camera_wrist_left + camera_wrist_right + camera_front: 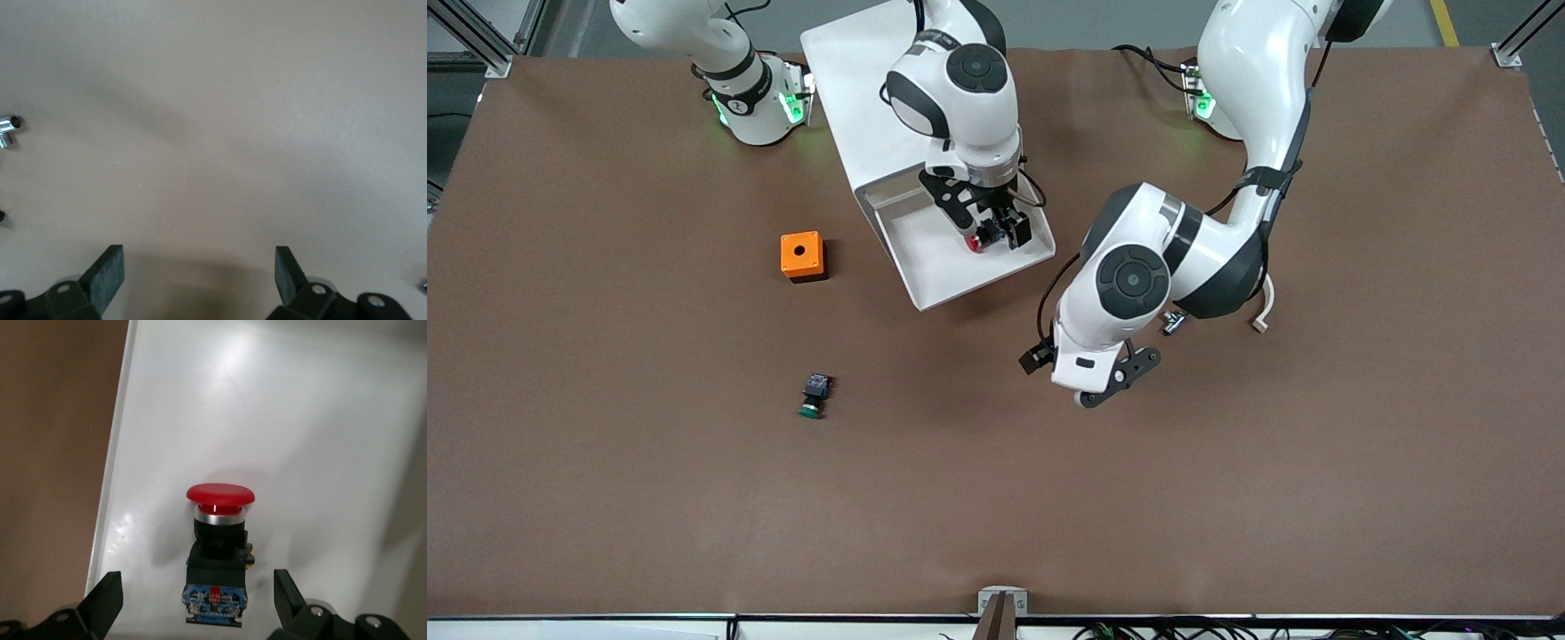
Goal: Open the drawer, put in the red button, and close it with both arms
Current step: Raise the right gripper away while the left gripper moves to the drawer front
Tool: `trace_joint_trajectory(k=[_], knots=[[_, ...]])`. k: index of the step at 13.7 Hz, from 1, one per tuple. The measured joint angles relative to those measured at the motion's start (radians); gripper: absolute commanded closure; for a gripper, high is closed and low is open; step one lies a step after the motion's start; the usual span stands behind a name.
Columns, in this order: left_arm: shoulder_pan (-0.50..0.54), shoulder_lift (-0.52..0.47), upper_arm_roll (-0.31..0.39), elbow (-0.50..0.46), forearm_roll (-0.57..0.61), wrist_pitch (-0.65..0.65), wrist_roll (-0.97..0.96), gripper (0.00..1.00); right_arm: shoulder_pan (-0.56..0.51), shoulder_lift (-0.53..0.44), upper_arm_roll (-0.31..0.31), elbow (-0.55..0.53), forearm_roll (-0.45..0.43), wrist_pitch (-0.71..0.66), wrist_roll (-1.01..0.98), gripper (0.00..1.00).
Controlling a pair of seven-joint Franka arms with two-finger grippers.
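The drawer (943, 276) is pulled out of the top of the white cabinet (854, 80) and stands open. The red button (974, 242) lies on its side on the drawer floor. My right gripper (991, 233) hangs low over it, open. In the right wrist view the button (219, 540) lies between the two fingers (107, 600), with a gap on each side, on the white drawer floor (300, 420). My left gripper (1116, 380) is open and empty over bare table, nearer the front camera than the drawer; its wrist view (199, 257) shows the brown mat and a small chrome part at the left edge.
An orange box with a hole (802, 256) stands beside the drawer toward the right arm's end. A green-capped button (814, 396) lies nearer the front camera than the box. A small chrome part (1172, 324) lies on the mat beside the left arm.
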Motion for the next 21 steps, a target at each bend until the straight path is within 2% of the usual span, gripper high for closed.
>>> trace_joint_trajectory(k=[3,9,15,21], knots=[[-0.009,0.003,0.000,0.000,0.000,0.000,0.000,0.01,-0.023,0.000,-0.011,0.036,-0.001,-0.066,-0.069,0.00],[-0.024,0.003,0.000,-0.002,0.002,0.000,0.000,0.01,-0.150,-0.006,-0.017,0.127,-0.001,-0.282,-0.334,0.00],[-0.075,0.022,0.000,-0.009,0.095,0.007,-0.064,0.01,-0.336,-0.117,-0.022,0.148,0.000,-0.498,-0.698,0.00],[-0.180,0.071,0.000,-0.010,0.122,0.091,-0.178,0.01,-0.516,-0.208,-0.024,0.147,0.000,-0.673,-1.027,0.00]])
